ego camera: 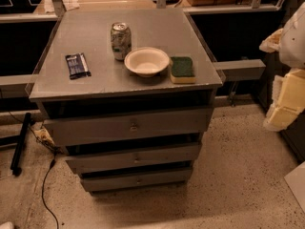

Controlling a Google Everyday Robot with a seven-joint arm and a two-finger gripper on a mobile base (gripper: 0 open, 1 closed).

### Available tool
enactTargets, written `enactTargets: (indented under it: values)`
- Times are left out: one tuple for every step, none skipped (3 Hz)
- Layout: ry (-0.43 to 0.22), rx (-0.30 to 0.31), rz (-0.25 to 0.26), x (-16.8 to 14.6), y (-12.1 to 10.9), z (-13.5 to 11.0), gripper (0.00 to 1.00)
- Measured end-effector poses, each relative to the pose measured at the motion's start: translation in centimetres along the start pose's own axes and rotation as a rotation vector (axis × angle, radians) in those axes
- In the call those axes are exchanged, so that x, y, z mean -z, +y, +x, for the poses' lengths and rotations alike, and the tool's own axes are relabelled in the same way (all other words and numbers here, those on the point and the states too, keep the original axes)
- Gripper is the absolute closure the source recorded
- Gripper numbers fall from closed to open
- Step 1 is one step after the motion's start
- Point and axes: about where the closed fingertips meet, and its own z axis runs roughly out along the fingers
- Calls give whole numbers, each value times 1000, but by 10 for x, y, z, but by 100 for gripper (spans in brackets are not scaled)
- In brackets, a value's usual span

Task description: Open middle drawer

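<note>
A grey metal cabinet stands in the middle of the camera view with three drawer fronts stacked below its top. The middle drawer is the mid-sized front with a small central knob. It sits flush between the taller top drawer and the narrow bottom drawer. My gripper is part of the white and cream arm at the right edge. It hangs well to the right of the cabinet and touches no drawer.
On the cabinet top stand a drink can, a cream bowl, a green-and-yellow sponge and a dark packet. Cables and a black bar lie on the speckled floor at left. A railing runs behind.
</note>
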Motion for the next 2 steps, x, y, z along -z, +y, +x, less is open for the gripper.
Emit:
enactTargets:
  values:
    - [0, 0, 0, 0, 0, 0, 0]
    - [-12, 10, 3, -11, 7, 0, 0]
